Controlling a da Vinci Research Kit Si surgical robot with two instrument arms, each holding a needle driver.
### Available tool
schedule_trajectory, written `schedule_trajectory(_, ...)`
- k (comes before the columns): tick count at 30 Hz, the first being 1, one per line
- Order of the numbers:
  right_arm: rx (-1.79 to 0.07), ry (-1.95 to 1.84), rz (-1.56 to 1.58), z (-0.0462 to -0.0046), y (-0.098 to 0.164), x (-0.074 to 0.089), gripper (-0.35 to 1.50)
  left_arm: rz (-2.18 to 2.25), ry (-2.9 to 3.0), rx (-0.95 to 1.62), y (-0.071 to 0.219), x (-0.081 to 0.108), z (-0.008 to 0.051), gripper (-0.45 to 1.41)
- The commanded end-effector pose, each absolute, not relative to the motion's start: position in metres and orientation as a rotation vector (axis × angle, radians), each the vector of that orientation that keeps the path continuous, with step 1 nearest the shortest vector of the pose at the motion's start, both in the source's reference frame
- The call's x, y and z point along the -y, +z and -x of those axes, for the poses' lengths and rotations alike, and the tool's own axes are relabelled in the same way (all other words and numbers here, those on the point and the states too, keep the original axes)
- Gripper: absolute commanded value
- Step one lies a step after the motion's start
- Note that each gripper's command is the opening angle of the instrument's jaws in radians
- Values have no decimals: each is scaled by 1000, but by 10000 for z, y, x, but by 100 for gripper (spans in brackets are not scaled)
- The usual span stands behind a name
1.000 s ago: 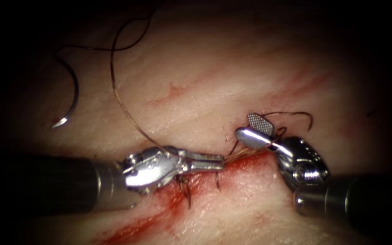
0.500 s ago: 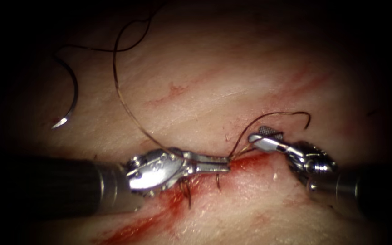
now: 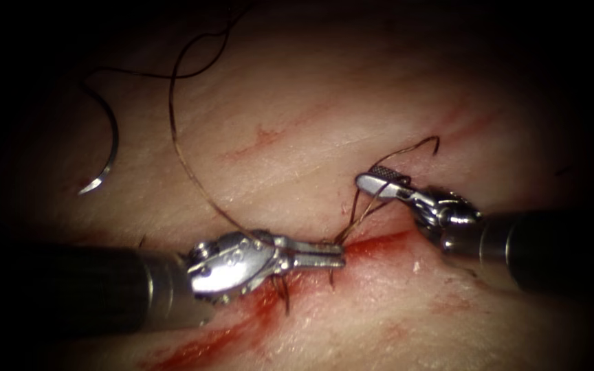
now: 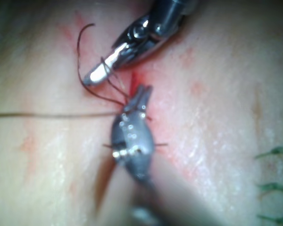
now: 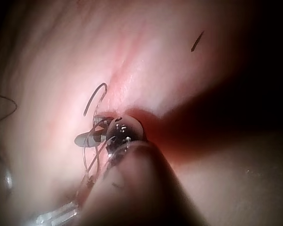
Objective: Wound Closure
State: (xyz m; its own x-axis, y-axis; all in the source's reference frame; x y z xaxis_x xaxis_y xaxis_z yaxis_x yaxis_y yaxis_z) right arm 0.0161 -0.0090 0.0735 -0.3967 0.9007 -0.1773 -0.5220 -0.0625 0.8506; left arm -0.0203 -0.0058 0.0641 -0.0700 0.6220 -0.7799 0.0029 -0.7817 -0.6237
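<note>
Item, left pincer (image 3: pixel 335 255): closed at the cut (image 3: pixel 379 242), tips lying along the red line, gripping the thread (image 3: pixel 194 175) where its strands met the tissue (image 3: pixel 324 103), by my judgement to anchor that end. Item, right pincer (image 3: pixel 369 180): on the right of the cut, open at the short thread tail (image 3: pixel 414 145), with strands looped about its tip; over the last second it had lifted up and away, drawing those strands taut toward my left pincer. Item, needle (image 3: pixel 108 148): free, held by neither pincer, lying flat on the tissue far left of the cut, well apart from both, point out of the tissue. Item, red fluid (image 3: pixel 214 336): streaked along the cut below my left shaft.
</note>
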Motion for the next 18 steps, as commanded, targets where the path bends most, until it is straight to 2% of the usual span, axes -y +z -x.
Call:
schedule_trajectory(1, -1098, 1678, -507, -170, 749, 98, 110, 1777, 1903, 673, 647, 63, 208, -45)
schedule_trajectory(13, -1048, 1666, -537, -200, 773, 89, 110, 1779, 1903, 676, 646, 64, 205, -45)
schedule_trajectory(16, -1052, 1674, -544, -201, 769, 86, 101, 1782, 1903, 682, 646, 63, 202, -45)
schedule_trajectory(17, -1058, 1666, -546, -200, 767, 86, 86, 1781, 1904, 681, 647, 63, 201, -45)
schedule_trajectory(18, -1077, 1630, -546, -198, 764, 87, 28, 1779, 1904, 678, 648, 62, 200, -45)
